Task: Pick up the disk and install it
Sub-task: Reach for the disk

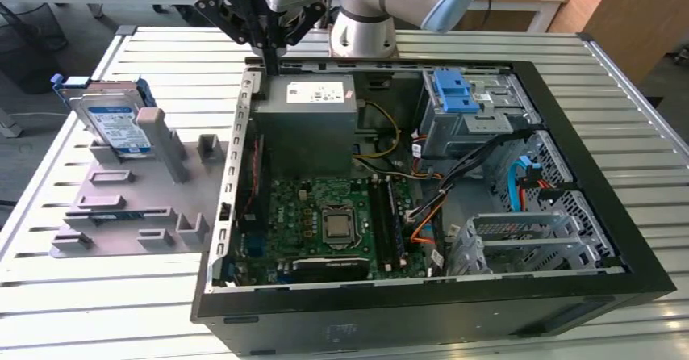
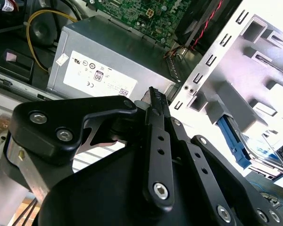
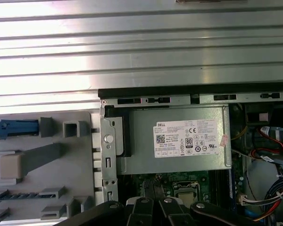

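Note:
The disk, a silver drive with a white-and-blue label and a blue carrier frame, stands tilted in a slot of the grey fixture plate at the exterior view's left. My gripper hangs over the back left corner of the open computer case, well apart from the disk, fingers together and holding nothing. In the second wrist view the shut fingers point at the power supply, with the disk off to one side. The first wrist view shows the disk's blue frame edge.
Inside the case are the power supply, the motherboard, loose cables, a metal drive cage with a blue latch and a second cage. The case and fixture sit on a slatted metal table.

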Controlling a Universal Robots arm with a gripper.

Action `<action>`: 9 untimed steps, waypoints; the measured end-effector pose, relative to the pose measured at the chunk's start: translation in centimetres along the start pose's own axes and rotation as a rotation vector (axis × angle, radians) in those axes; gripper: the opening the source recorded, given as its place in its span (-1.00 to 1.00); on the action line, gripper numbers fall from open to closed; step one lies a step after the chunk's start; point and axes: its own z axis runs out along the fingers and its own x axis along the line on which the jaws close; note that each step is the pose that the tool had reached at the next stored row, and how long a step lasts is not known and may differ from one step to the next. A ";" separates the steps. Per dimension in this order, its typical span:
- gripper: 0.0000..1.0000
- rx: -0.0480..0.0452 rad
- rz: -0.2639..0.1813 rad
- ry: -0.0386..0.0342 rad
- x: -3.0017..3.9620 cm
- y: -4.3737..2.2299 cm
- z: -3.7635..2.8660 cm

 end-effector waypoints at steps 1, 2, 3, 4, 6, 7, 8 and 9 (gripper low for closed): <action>-0.79 0.0000 0.000 0.0000 0.04 0.00 0.00; -0.79 0.0000 0.000 0.0000 0.09 0.01 0.00; -0.79 0.0000 0.000 0.0000 0.13 0.01 0.00; -0.79 -0.0001 0.000 0.0000 0.18 0.01 0.00; -0.79 0.0000 0.000 0.0000 0.27 0.02 0.00; -0.79 0.0000 0.000 0.0000 0.32 0.03 0.00; -0.79 -0.0001 0.000 0.0000 0.36 0.03 0.01; -0.79 0.0000 0.000 0.0000 0.41 0.04 0.00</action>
